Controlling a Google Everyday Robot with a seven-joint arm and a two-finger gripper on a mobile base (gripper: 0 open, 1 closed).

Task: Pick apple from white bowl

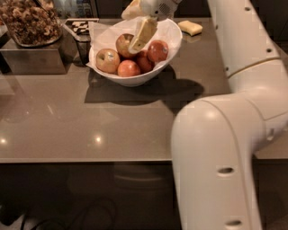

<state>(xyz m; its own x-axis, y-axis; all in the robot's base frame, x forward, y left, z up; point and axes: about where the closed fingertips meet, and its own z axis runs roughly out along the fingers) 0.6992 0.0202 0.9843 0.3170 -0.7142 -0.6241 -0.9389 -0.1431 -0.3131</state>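
The white bowl (pixel 135 80) stands at the back middle of the brown table and holds several apples. The dull red mottled apple (pixel 122 44) lies at the back of the bowl. A paler yellow-green apple (pixel 107 60) lies left of it, and red-orange apples (pixel 158 50) lie in front and to the right. My gripper (pixel 130 32) hangs over the bowl, open. One cream finger (pixel 143 34) slants down against the right side of the mottled apple, and the other finger (pixel 129 11) is behind and above it.
A container of brown dried pieces (pixel 30 21) sits on a grey box (pixel 31 60) at the back left. A checkered item (pixel 81 24) lies beside the bowl. A yellow sponge (pixel 190 28) lies behind on the right. My white arm (pixel 225 134) fills the right foreground. The table's front edge (pixel 85 159) is near.
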